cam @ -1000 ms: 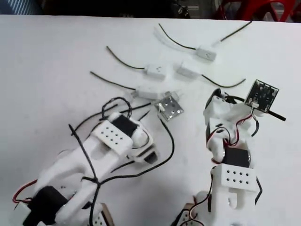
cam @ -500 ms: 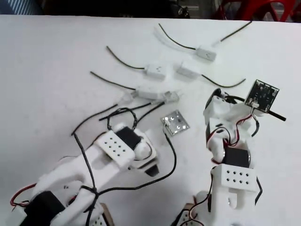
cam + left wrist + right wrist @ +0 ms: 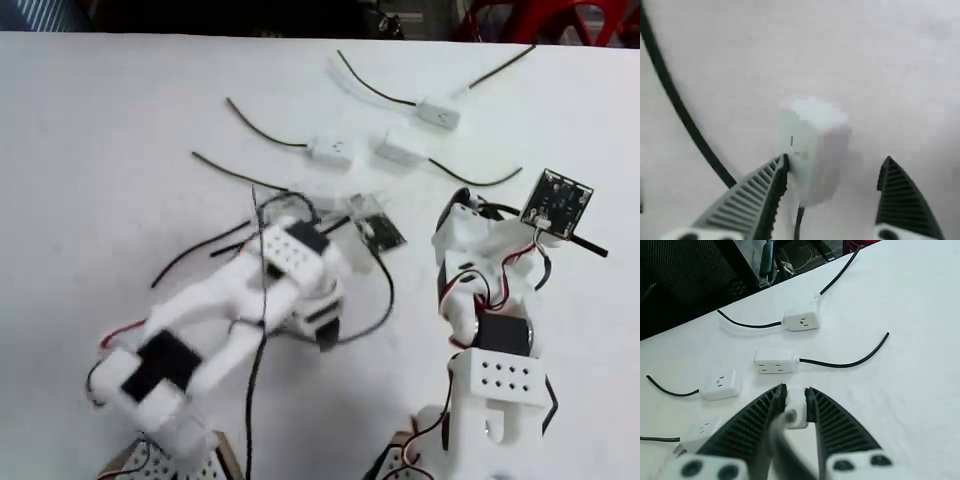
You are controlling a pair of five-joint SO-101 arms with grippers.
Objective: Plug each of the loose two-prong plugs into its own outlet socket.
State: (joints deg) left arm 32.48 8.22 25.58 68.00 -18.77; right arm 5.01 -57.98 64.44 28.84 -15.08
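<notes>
1. Two white arms sit at one white table [image 3: 100, 120] in the high view. The left arm [image 3: 250, 290] lies stretched toward the middle of the table. The right arm [image 3: 490, 300] is folded up on its own side. Three white socket blocks are easy to see, each with one dark cord: the far block [image 3: 438, 112], the second block [image 3: 400, 150] and the third block [image 3: 330, 150]. The second and third lie just beside each other and do not touch.

2. One white block [image 3: 812, 145] lies on the table in the left wrist view. The left gripper [image 3: 836, 161] is wide open around it. One finger [image 3: 775, 180] touches the side of the block, and the other finger stands apart from it. One black wire [image 3: 680, 110] curves past nearby.

3. Four white socket blocks lie on the table in the right wrist view, each with one dark cord. The fourth block [image 3: 702, 429] is the nearest one. The right gripper [image 3: 796, 390] is narrow and pinches one small white piece [image 3: 796, 415] between its two fingers. I cannot tell if that piece has prongs.
</notes>
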